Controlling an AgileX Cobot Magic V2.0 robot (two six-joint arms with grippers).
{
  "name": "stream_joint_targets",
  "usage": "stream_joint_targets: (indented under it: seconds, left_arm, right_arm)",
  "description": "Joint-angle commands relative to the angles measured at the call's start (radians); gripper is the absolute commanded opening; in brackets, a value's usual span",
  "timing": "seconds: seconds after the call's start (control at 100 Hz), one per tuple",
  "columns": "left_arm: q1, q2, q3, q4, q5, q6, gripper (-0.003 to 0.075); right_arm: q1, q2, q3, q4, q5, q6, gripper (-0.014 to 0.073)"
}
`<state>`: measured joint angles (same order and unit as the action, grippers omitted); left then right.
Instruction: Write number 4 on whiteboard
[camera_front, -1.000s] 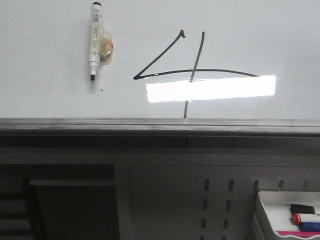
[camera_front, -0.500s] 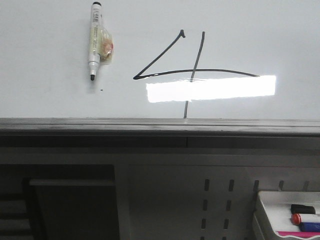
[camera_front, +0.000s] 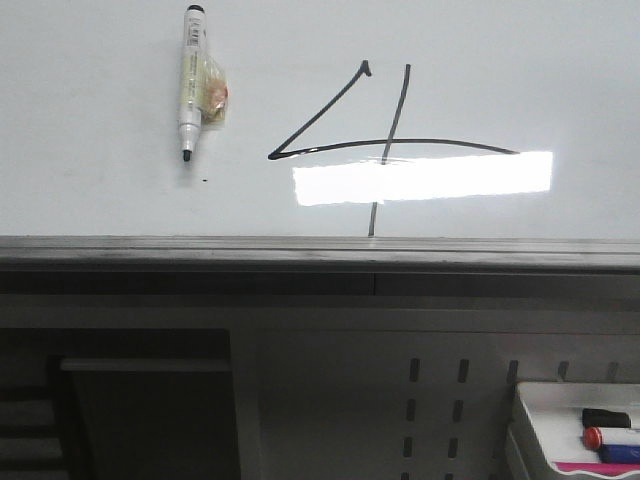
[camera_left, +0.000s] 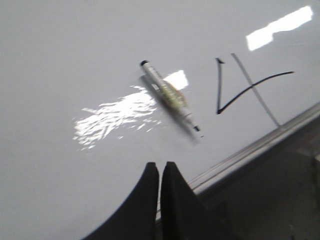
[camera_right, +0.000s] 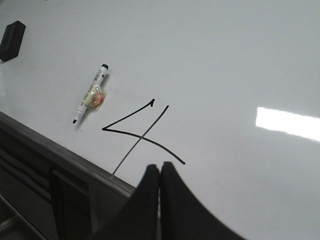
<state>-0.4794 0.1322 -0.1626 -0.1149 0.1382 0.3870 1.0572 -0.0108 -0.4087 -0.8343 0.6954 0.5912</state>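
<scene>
On the whiteboard (camera_front: 100, 130), the number 4 (camera_front: 385, 140) stands finished: 1 diagonal, 1 long curved horizontal and 1 slanted vertical crossing it, just right of a marker (camera_front: 190, 80) that lies uncapped on the surface, tip near a tiny dot (camera_front: 204, 181). The left gripper (camera_left: 160, 172) and right gripper (camera_right: 159, 175) both have their fingers pressed together with nothing between them, each clear of the board. The risk, as I judge it, is smearing: fresh ink wipes easily, so a gripper sweeping low over the strokes could blur them. The bare tip could also leave a stray mark if the marker is nudged or rolls.
</scene>
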Motion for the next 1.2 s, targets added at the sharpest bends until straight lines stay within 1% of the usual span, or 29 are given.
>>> stream_joint_targets:
  seconds: [0.0,0.07,0.15,0.19,0.23,0.27,0.33,0.46,1.19]
  left_arm:
    - [0.065,-0.028,0.063,0.152,-0.187,-0.228,-0.002]
    - [0.116,-0.072,0.129,0.17,-0.19,-0.312,-0.002]
    - [0.152,-0.128,0.187,0.157,-0.138,-0.333,-0.002]
    - [0.166,-0.157,0.202,0.151,-0.084,-0.335,-0.002]
    - [0.178,-0.166,0.198,0.151,0.016,-0.335,-0.002]
    - [0.189,-0.158,0.197,0.151,0.085,-0.335,-0.002]
    - [0.206,-0.161,0.197,0.151,0.159,-0.335,-0.002]
    - [0.225,-0.163,0.201,0.135,0.151,-0.335,-0.002]
    - [0.225,-0.163,0.201,0.135,0.151,-0.335,-0.002]
  right_arm:
    - [-0.003,0.014,-0.02,-0.048,-0.057,0.002,-0.0043]
    - [-0.003,0.014,-0.02,-0.048,-0.057,0.002,-0.0043]
    - [-0.003,0.014,-0.02,-0.048,-0.057,0.002,-0.0043]
    - [-0.003,0.014,-0.02,-0.048,-0.057,0.002,-0.0043]
    - [-0.003,0.014,-0.02,-0.048,-0.057,0.002,-0.0043]
    - [-0.003,0.014,-0.02,-0.048,-0.057,0.002,-0.0043]
    - [-0.003,0.014,-0.02,-0.048,-0.057,0.002,-0.0043]
    - [-0.003,0.014,-0.02,-0.048,-0.057,0.002,-0.0043]
    - [-0.003,0.014,-0.02,-0.048,-0.057,0.002,-0.0043]
